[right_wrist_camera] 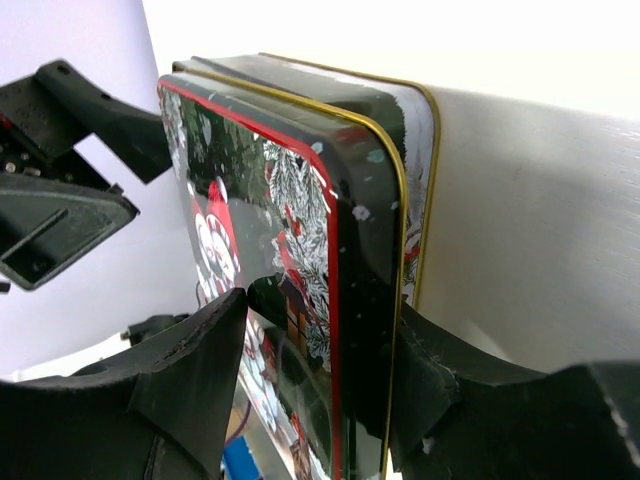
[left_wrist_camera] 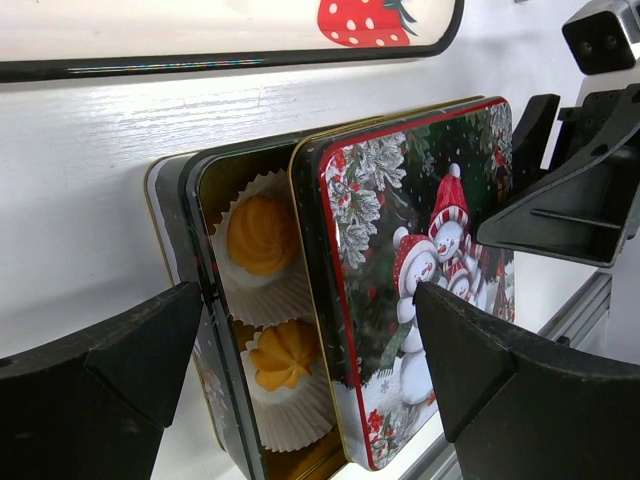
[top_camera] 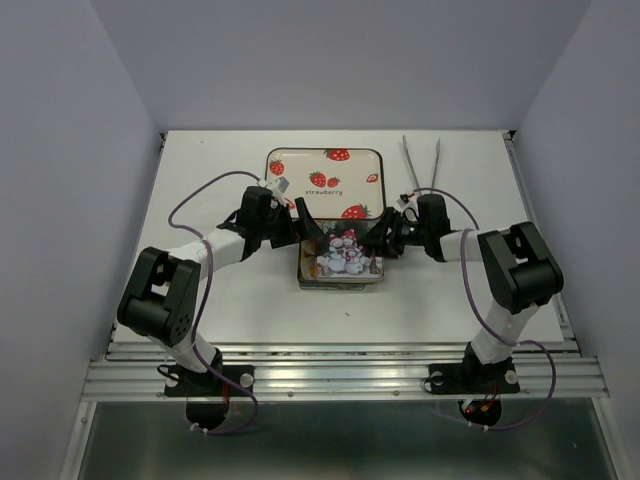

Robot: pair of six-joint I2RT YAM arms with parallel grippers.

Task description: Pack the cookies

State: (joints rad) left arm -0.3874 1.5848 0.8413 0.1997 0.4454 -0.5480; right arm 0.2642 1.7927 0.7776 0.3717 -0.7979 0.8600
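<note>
My right fingers straddle the lid at the right edge of the tin, whether clamped I cannot tell; my left fingers stand wide apart at its left, nearer the cookies in its uncovered left strip.

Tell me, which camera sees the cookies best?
The left wrist view: two cookies sit in paper cups inside the tin, beside the offset snowman lid. The top view shows only slivers of them beside the lid. The right wrist view shows just lid and tin.
</note>
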